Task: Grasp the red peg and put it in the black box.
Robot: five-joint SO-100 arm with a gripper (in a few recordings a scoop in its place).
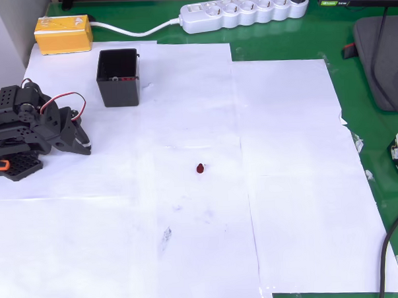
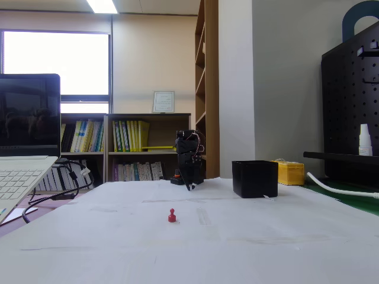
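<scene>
At the surface's left edge in the overhead view, the folded arm's hand [image 1: 80,142] looks closed, gripping nothing. The black box [image 1: 118,78] sits near the far-left corner; the red peg [image 1: 200,168] stands mid-surface and could tip or roll if nudged.

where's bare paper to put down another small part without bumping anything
Most room, in the overhead view: the white paper right of and below the red peg, out to the green mat. Crowded: the upper left, where the black box, yellow block and folded arm with its gripper sit.
</scene>
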